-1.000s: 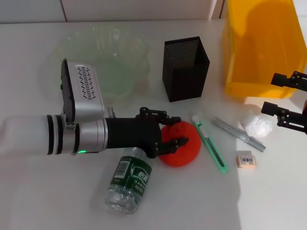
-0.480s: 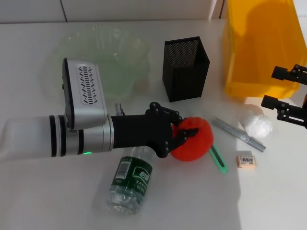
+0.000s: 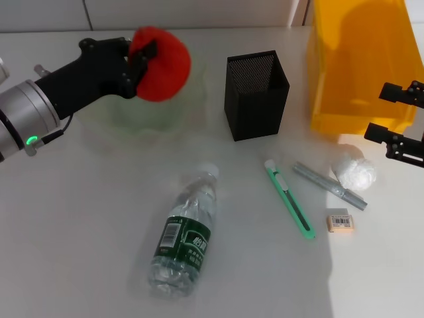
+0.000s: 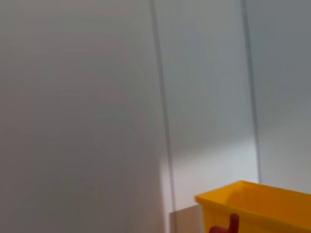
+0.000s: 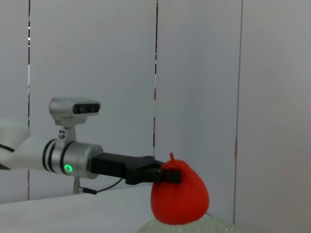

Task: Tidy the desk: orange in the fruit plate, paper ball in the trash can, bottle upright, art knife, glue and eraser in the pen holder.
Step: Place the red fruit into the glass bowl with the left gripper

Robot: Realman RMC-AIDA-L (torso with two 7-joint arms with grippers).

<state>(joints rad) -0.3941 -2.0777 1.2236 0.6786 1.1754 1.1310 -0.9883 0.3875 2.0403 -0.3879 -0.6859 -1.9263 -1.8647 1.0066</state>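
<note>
The orange (image 3: 161, 54) has been carried up and away from the desk surface beside the bottle (image 3: 185, 233), where it was between the open left jaws half a second ago, and is now being held in the air over the pale green fruit plate (image 3: 173, 109) at the far left of the desk. It is being gripped by the left gripper (image 3: 137, 58), whose black jaws are closed on its near left side, so that most of the fruit is projecting beyond the fingertips toward the pen holder (image 3: 256, 94). In the right wrist view the orange (image 5: 179, 196) is seen hanging just above the plate rim (image 5: 214, 225), its stem pointing upward. The bottle is lying on its side, its long axis running diagonally with the white cap pointing away from the robot and to the right. The green art knife (image 3: 289, 199), now fully uncovered, is lying with its long axis slanting toward the robot and rightward, beside the grey glue stick (image 3: 329, 186), the eraser (image 3: 339, 222) and the paper ball (image 3: 354, 172). The right gripper (image 3: 397, 119) is being kept at the right edge before the yellow trash can (image 3: 361, 66), its jaws parted and empty
</note>
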